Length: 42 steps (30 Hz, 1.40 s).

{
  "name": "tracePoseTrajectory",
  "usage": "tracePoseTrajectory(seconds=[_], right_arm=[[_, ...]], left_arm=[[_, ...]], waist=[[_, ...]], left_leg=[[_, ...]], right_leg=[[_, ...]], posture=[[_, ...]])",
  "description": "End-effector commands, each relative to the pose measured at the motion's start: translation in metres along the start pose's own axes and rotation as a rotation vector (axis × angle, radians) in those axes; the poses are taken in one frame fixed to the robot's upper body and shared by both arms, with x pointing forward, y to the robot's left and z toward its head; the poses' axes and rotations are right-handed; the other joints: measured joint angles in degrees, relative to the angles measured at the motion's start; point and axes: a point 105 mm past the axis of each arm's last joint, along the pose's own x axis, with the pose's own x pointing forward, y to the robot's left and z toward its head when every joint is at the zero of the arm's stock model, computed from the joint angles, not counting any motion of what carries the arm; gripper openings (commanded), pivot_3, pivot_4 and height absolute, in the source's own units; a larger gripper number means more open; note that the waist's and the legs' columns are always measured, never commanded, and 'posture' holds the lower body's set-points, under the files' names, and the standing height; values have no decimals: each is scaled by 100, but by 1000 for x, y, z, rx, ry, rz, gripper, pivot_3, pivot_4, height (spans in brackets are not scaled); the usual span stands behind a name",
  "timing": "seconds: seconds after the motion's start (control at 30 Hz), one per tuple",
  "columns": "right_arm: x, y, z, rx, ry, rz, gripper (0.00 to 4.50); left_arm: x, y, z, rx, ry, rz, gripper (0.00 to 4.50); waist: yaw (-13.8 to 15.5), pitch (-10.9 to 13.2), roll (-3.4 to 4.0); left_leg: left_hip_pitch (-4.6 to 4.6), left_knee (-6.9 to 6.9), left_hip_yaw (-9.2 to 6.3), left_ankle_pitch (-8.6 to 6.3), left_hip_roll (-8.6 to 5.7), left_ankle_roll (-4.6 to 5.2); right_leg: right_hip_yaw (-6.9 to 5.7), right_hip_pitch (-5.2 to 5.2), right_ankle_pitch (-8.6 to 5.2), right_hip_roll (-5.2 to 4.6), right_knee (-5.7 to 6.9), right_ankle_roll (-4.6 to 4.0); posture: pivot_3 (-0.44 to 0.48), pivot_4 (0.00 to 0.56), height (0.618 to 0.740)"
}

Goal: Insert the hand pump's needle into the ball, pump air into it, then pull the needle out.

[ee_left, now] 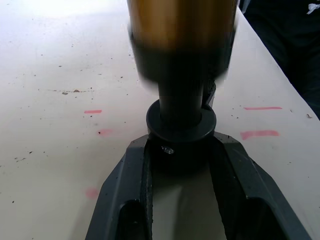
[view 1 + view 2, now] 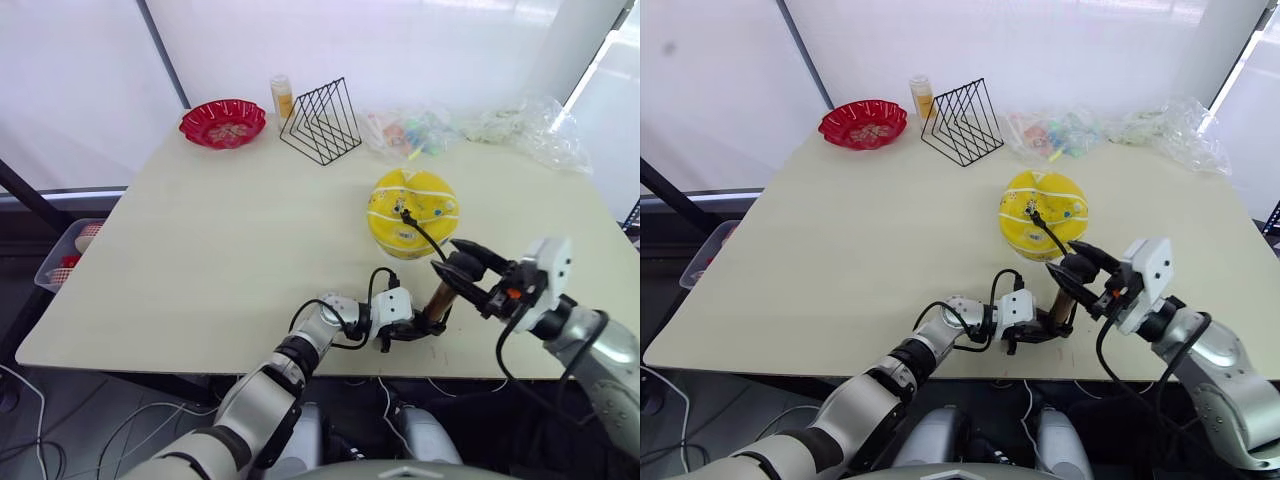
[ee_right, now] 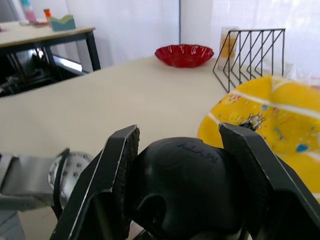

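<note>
Two grippers are working on one hand pump [image 2: 437, 298] near the front edge of the cream table [image 2: 200, 250]. The left gripper [image 1: 181, 165] is clamping the pump's black base cap between its two black fingers [image 1: 127, 185], holding the gold-bronze cylinder upright on the tabletop. The right gripper [image 3: 180, 165] is closing its fingers [image 3: 117, 165] around the black rounded handle [image 3: 177, 175] at the pump's top. The thin black hose [image 2: 425, 240] is running from the pump up to the yellow ball [image 2: 412, 212], which is sitting on the table just beyond the pump; the hose's tip is meeting the ball's upper surface, though the needle itself is too small to make out. A red bowl [image 2: 223, 122], a black wire rack [image 2: 321, 122] and crumpled clear plastic bags [image 2: 520, 128] are lying along the far edge.
</note>
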Motion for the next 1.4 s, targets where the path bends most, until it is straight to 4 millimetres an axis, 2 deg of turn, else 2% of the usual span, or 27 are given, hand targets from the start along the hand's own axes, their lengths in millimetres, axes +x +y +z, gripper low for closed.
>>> tracePoseTrajectory(seconds=[0.03,0.17,0.33,0.43,0.53,0.6,0.73,0.8,0.87,1.07,1.13,1.27,1.37,1.4], right_arm=[[-3,-3,-24,-1,72,-4,2103],[-7,-4,5,-57,-4,49,2103],[-14,-6,63,-114,-90,128,2103],[-18,-6,81,-137,-93,154,2103],[-27,-8,114,-136,-141,169,2103],[-31,-7,124,-137,-154,175,2103],[-44,-14,165,-130,-214,155,2103],[-47,-16,172,-115,-215,149,2103],[-45,-17,164,-100,-175,141,2103],[-33,-14,105,-60,-33,118,2103],[-29,-12,91,-45,-41,108,2103],[-26,-6,49,-3,-15,84,2103],[-26,-4,39,-7,-10,82,2103],[-26,-5,26,-6,22,75,2103]], left_arm=[[-2,-11,-24,-41,105,-37,1098],[-3,-13,-27,-40,119,-50,1098],[-5,-15,-30,-47,123,-47,1098],[-6,-17,-32,-48,127,-49,1098],[-6,-18,-34,-39,130,-52,1098],[-7,-19,-34,-36,130,-53,1098],[-10,-19,-35,-31,127,-52,1098],[-10,-19,-35,-31,120,-50,1098],[-11,-20,-35,-32,115,-50,1098],[-10,-21,-32,-29,103,-58,1098],[-9,-21,-31,-32,95,-60,1098],[-7,-23,-28,-35,79,-70,1098],[-6,-24,-27,-37,74,-72,1098],[-4,-26,-25,-32,67,-86,1098]], waist=[[-1,-1,-1],[2,-2,-5],[5,12,8],[13,20,1],[13,22,-3],[12,27,6],[14,38,-1],[14,50,6],[16,53,5],[10,46,1],[-6,42,5],[-19,23,10],[-35,18,18],[-37,19,18]], left_leg=[[0,0,1,0,0,0],[1,0,-1,0,0,0],[-9,0,-1,0,-1,0],[-13,0,-4,0,-1,0],[-14,-2,-5,0,0,0],[-15,-2,-5,0,0,0],[-18,-6,-6,0,5,0],[-26,-8,-3,0,8,0],[-30,-10,1,0,7,0],[-28,-20,0,-8,1,12],[-24,-20,0,-8,2,12],[-12,-20,-2,-8,15,12],[-11,-21,2,-9,14,11],[-11,-21,2,-9,14,11]], right_leg=[[1,0,0,0,0,0],[-1,1,0,-1,0,0],[1,-5,1,-4,-1,0],[-5,-5,0,-3,-4,-1],[-12,-5,0,-3,-6,-1],[-13,-5,0,-3,-6,-2],[-10,-6,0,-10,-12,-2],[-9,-11,13,-10,-13,-24],[-2,-14,15,-13,-15,-26],[-5,-9,15,-7,-31,-21],[-6,-7,14,-5,-32,-20],[-6,-5,0,11,-30,-3],[-3,-5,0,11,-30,-1],[-3,-5,0,11,-30,-1]], posture=[[0,150,740],[0,150,740],[0,150,740],[0,150,740],[0,150,740],[0,150,740],[0,150,740],[0,150,740],[0,150,740],[0,150,740],[0,150,740],[0,150,740],[0,150,740],[0,150,740]])
